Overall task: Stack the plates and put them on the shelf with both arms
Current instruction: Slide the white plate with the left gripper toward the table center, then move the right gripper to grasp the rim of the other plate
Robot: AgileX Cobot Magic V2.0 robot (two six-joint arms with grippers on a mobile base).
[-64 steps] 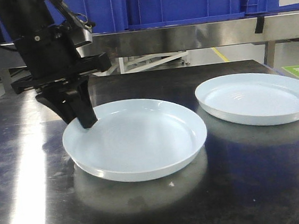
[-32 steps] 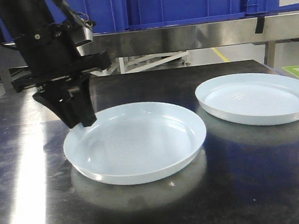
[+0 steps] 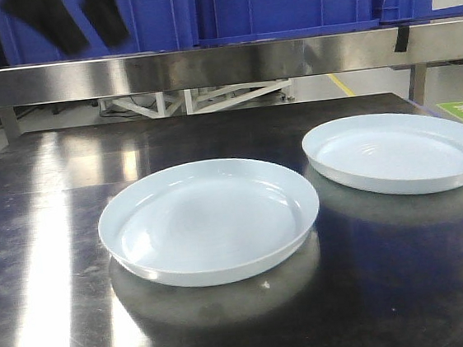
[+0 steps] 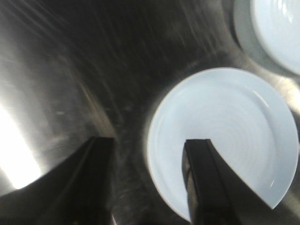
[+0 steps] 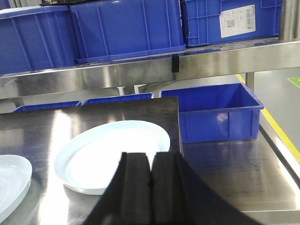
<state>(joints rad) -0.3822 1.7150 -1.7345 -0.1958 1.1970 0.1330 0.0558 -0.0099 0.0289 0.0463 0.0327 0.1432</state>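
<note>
The near plate (image 3: 209, 221) lies flat on the dark tabletop (image 3: 48, 242), with the second plate (image 3: 397, 152) apart beside it, unstacked. Both look stiff, glossy, probably slippery and breakable; pinch the low rim. The left gripper (image 4: 149, 145) hangs spread above the near plate's edge; the right gripper (image 5: 151, 161) is pressed together, empty.

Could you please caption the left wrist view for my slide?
Open left end effector above nearer plate; second plate at top right.

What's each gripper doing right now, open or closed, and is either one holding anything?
Left gripper: open, holding nothing.
Right gripper: shut, holding nothing.
</note>
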